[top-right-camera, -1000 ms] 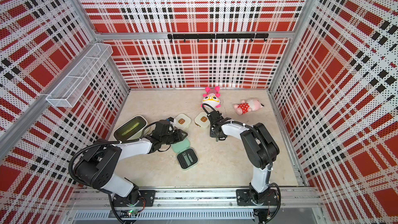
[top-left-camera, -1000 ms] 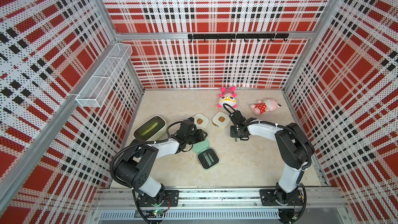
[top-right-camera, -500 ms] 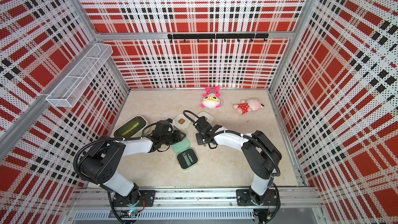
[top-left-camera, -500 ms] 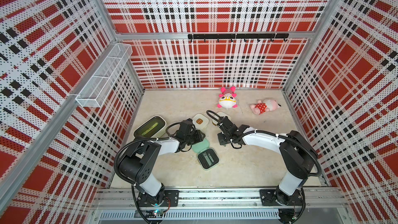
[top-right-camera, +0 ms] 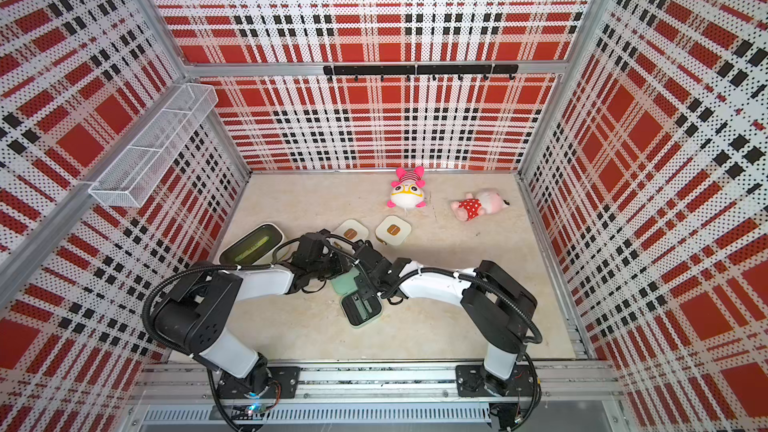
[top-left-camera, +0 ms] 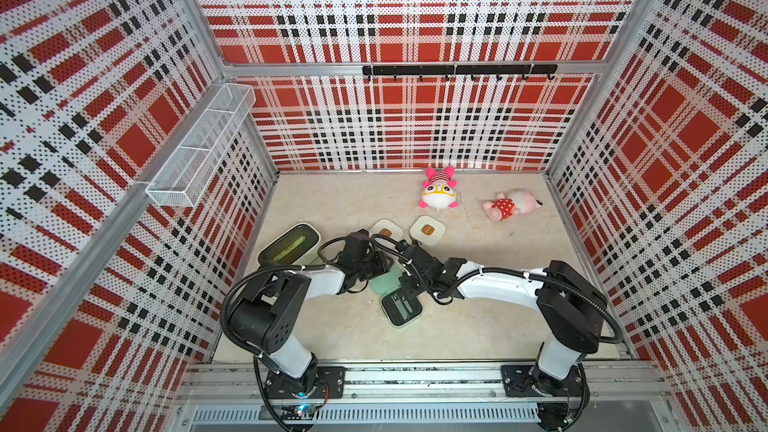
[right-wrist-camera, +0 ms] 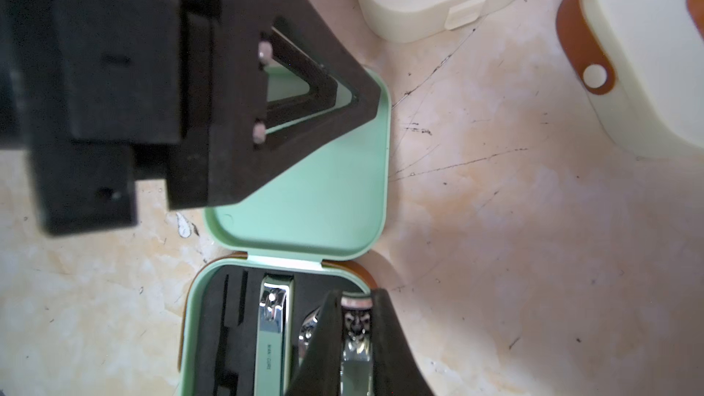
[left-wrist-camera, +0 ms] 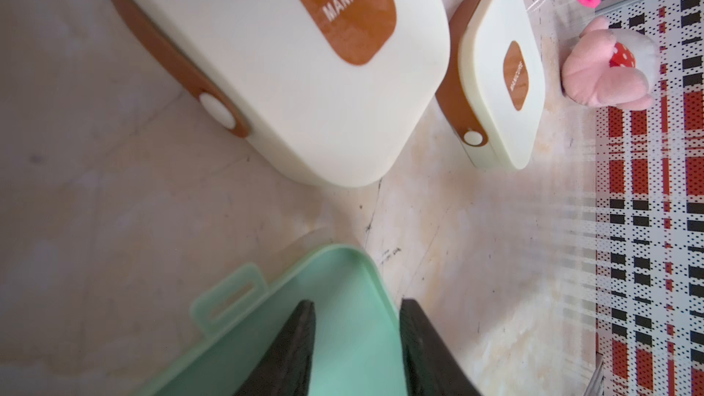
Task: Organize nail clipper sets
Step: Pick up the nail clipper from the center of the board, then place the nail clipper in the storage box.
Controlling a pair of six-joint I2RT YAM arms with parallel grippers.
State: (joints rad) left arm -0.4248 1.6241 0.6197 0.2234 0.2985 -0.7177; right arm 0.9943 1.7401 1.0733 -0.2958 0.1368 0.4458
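The mint green case lies open in both top views, its lid point(top-left-camera: 384, 282) flat and its black insert point(top-left-camera: 401, 310) nearer the front. My left gripper point(left-wrist-camera: 356, 304) is open and straddles the lid's rim point(left-wrist-camera: 377, 280), one finger over the inside, one outside. My right gripper point(right-wrist-camera: 356, 297) is shut on a silver nail clipper point(right-wrist-camera: 354, 337) just above the insert. Another clipper point(right-wrist-camera: 272, 329) rests in its slot. Two closed cream cases point(top-left-camera: 386, 231) point(top-left-camera: 427, 229) sit just behind both grippers.
A cream bin point(top-left-camera: 291, 243) with a dark green inside stands at the left wall. Two pink plush toys point(top-left-camera: 438, 193) point(top-left-camera: 509, 205) lie near the back. A wire basket point(top-left-camera: 199, 147) hangs on the left wall. A hook rail point(top-left-camera: 457, 69) crosses the back wall.
My right arm has swung from beside the right cream case, leftward and toward the front, to the open mint case. The left arm has hardly moved.
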